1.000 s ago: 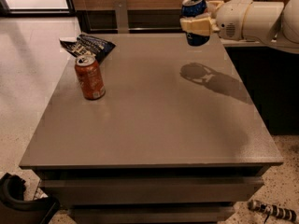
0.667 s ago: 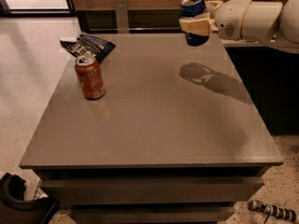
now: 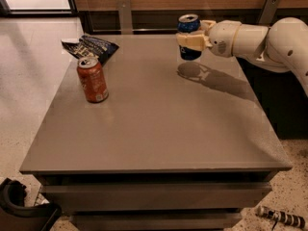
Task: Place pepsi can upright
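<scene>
The pepsi can (image 3: 188,36) is dark blue with a silver top. It stands nearly upright in the air above the far right part of the grey table (image 3: 159,124). My gripper (image 3: 191,40) comes in from the right on a white arm and is shut on the pepsi can around its middle. The can's shadow lies on the table just below and to the right of it.
An orange-red can (image 3: 92,79) stands upright on the left part of the table. A dark snack bag (image 3: 89,46) lies flat at the far left corner. A wooden wall with metal brackets runs behind the table. A dark object (image 3: 19,208) sits on the floor at the lower left.
My gripper has moved slightly left and lower with the pepsi can in it. Nothing else has moved.
</scene>
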You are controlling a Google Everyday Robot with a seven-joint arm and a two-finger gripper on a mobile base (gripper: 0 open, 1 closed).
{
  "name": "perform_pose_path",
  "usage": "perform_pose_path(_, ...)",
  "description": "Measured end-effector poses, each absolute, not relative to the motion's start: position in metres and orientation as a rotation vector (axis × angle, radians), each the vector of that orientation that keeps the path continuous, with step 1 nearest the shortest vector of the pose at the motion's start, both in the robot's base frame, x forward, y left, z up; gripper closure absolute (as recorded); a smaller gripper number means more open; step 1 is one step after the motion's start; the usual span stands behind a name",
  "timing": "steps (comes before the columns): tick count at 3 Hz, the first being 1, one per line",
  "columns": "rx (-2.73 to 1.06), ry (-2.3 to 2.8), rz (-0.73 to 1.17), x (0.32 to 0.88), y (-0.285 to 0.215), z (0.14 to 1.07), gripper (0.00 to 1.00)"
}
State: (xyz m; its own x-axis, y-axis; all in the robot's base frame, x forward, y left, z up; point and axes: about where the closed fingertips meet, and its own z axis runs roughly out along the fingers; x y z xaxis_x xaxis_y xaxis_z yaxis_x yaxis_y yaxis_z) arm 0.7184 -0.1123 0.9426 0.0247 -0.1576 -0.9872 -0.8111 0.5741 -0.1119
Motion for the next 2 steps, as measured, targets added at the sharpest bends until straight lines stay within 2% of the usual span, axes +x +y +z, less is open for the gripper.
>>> perform_pose_path(2,-0.836,1.47,0.682,0.7206,-0.111,0.9152,1.0)
